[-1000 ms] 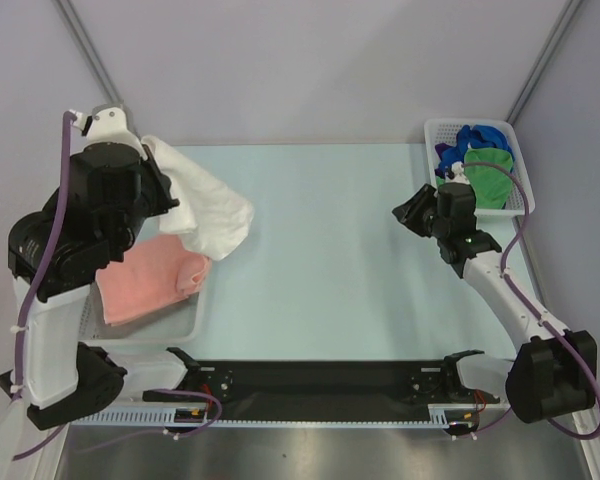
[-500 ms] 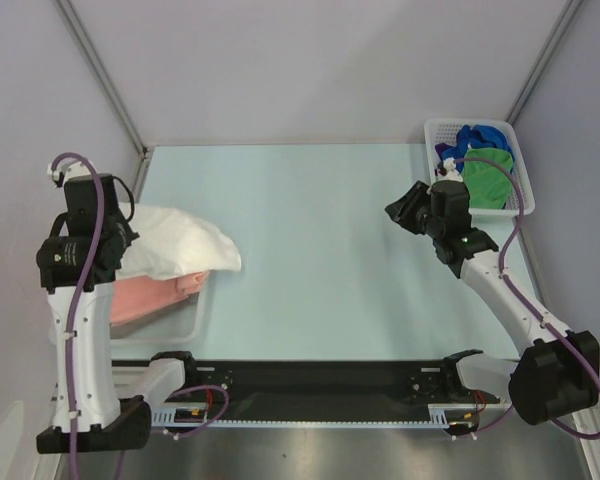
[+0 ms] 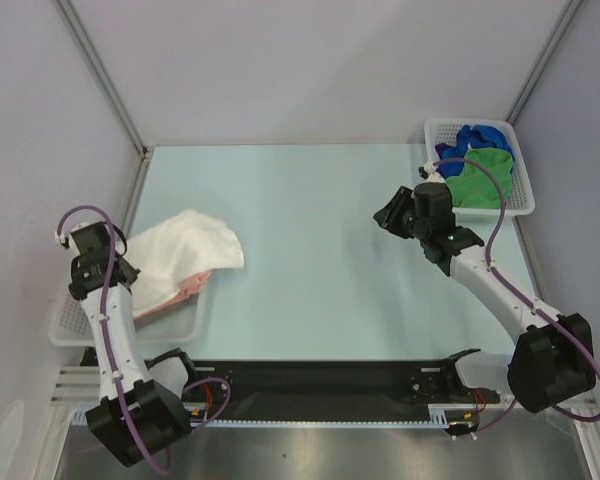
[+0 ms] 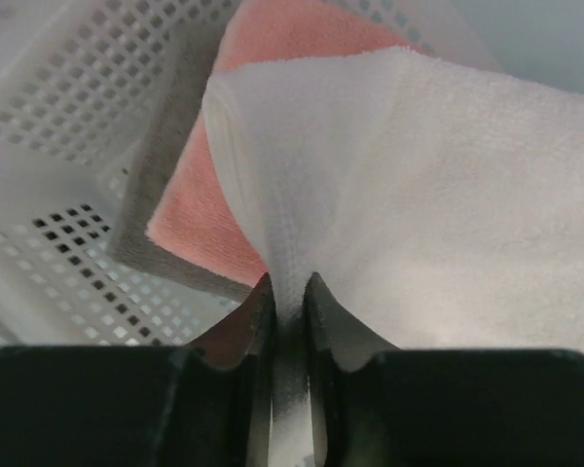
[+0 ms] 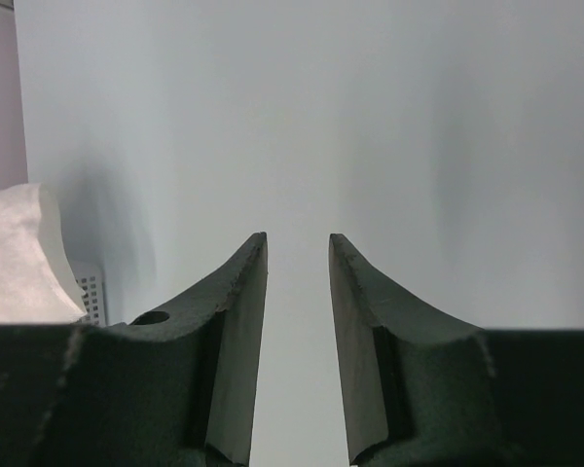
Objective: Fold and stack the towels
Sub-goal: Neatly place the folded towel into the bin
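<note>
A folded white towel (image 3: 185,248) (image 4: 438,175) lies over a salmon pink towel (image 3: 185,293) (image 4: 273,39), which rests on a grey towel (image 4: 161,146) in the left basket (image 3: 70,325) (image 4: 68,88). The white towel's right part hangs out over the basket rim onto the table. My left gripper (image 3: 130,270) (image 4: 288,287) is shut on the white towel's near edge, with cloth pinched between the jaws. My right gripper (image 3: 385,215) (image 5: 298,238) hovers open and empty over the bare table, pointing left. Blue (image 3: 480,135) and green (image 3: 475,183) towels sit crumpled in the right basket (image 3: 435,130).
The white lattice baskets stand at the left front and back right corners. Grey walls close in the pale table on three sides. A black rail (image 3: 320,380) runs along the near edge between the arm bases.
My left arm has swung down and toward the near edge, carrying the white towel from the air onto the pink towel in the left basket. The right gripper drifted slightly left.
</note>
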`<state>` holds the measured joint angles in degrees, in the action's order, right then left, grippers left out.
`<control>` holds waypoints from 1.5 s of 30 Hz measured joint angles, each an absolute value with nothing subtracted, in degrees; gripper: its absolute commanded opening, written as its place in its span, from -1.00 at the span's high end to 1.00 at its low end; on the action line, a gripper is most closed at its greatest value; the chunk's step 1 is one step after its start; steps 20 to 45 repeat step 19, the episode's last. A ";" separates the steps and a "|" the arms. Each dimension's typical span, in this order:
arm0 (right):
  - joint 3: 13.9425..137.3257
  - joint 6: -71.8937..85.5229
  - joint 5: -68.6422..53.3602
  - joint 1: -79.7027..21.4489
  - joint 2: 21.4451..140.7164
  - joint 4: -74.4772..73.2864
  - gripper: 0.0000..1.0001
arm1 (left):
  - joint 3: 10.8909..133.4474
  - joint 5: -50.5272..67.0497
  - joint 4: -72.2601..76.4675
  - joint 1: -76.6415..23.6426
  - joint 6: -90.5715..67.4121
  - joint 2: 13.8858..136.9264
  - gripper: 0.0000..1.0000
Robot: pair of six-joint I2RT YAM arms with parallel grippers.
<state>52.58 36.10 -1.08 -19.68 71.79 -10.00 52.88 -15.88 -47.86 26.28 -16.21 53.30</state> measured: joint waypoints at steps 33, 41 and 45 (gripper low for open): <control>50.00 32.29 -2.63 -19.64 67.40 -8.40 -0.99 | 52.45 0.86 -37.91 16.29 -22.04 41.39 -0.99; 50.00 32.29 -2.63 -19.64 67.40 -8.40 -0.99 | 52.45 0.86 -37.91 16.29 -22.04 41.39 -0.99; 50.00 32.29 -2.63 -19.64 67.40 -8.40 -0.99 | 52.45 0.86 -37.91 16.29 -22.04 41.39 -0.99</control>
